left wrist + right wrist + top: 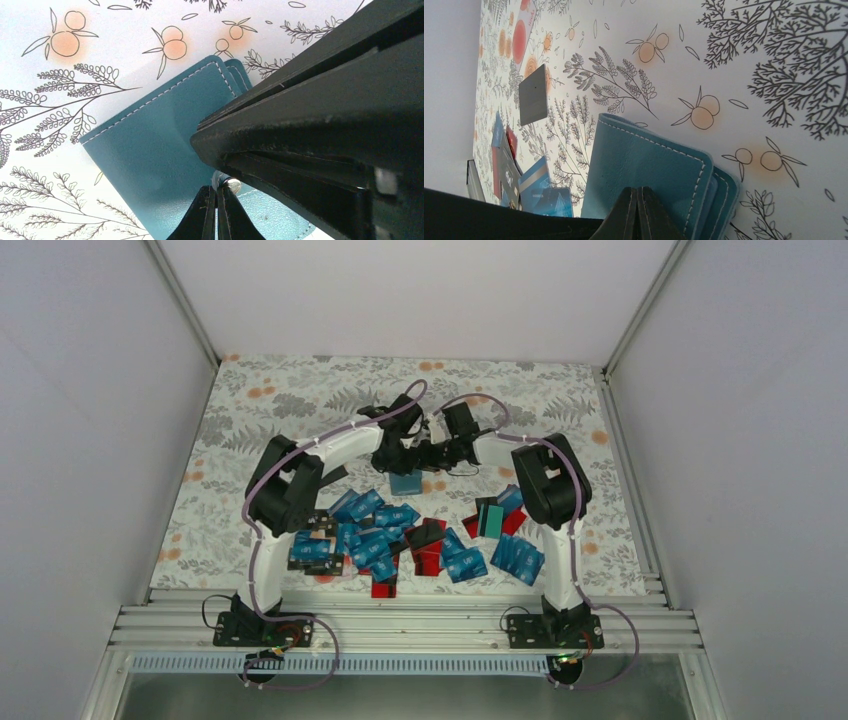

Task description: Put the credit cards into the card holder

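The teal-blue card holder [406,481] lies closed on the flowered cloth, past the card pile. Both grippers meet over it. My left gripper [217,197] is shut, pinching the holder's thin snap tab; the silver snap [231,186] shows at its tips above the lighter-blue flap. My right gripper [638,196] is shut with its tips against the holder's top cover [644,160]; nothing shows between its fingers. The right gripper's fingers [300,115] cross the left wrist view over the holder [150,145]. The credit cards [375,535], mostly blue, lie heaped nearer the arm bases.
A teal-green card [490,520] and red cards [428,560] lie in the heap. In the right wrist view a black card [533,95] lies alone and blue cards [544,192] lie beside the holder. White walls enclose the table on three sides.
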You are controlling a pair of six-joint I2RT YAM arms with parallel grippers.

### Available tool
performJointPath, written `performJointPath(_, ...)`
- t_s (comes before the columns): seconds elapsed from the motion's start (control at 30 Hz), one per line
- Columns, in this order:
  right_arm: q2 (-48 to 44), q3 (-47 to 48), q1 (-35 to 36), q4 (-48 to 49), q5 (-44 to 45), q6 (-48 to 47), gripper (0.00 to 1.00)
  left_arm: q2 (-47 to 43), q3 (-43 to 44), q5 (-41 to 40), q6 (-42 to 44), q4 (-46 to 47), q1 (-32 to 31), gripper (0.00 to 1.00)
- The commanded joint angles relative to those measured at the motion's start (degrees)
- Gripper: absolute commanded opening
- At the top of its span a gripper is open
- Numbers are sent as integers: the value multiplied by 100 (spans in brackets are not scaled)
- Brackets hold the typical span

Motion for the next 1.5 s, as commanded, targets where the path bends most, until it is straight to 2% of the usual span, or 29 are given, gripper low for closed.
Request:
performJointPath(0.0,-118,-359,46,-568,556,-118,4,800,-420,-568,18,20,52,2)
performJointPath(0.27,-1208,-791,-118,-419,390,-138,4,739,-599,-336,130,229,48,2)
performJointPath(0.6,-1359,-1045,-165,-337,221,-102,5,532,-565,-93,159,295,70,3)
performJointPath(0.63,-1395,-1045,-169,-361,278,-98,4,461,-564,-37,159,316,69,5)
performJointPath(0.77,-1702,-1033,-208,-458,653,-133,4,22,-529,67,127,388,75,29)
performJointPath(0.87,-2028,-985,-251,-512,879,-168,5,-377,-483,100,99,440,100,42)
performJointPath(0.93,-2253,-931,-279,-522,988,-200,17,-723,-444,80,127,462,112,50)
performJointPath(1.0,-2533,-882,-284,-518,1101,-258,36,-1062,-468,-20,176,509,121,60)
performJointPath(1.07,-2989,-811,-292,-560,1380,-309,64,-1444,-600,-311,249,626,151,97)
performJointPath(1.1,-3208,-784,-297,-607,1593,-338,93,-1656,-713,-472,300,693,164,100)
performJointPath(1.13,-3420,-775,-293,-624,1909,-373,99,-1871,-907,-663,334,772,187,100)
performJointPath(1.27,-4403,-1014,-286,-534,3031,-391,100,-2867,-1727,-1157,481,1243,294,100)
performJointPath(1.47,-5955,-2103,-274,164,4674,-220,100,-4393,-2932,-2268,525,2000,347,100)
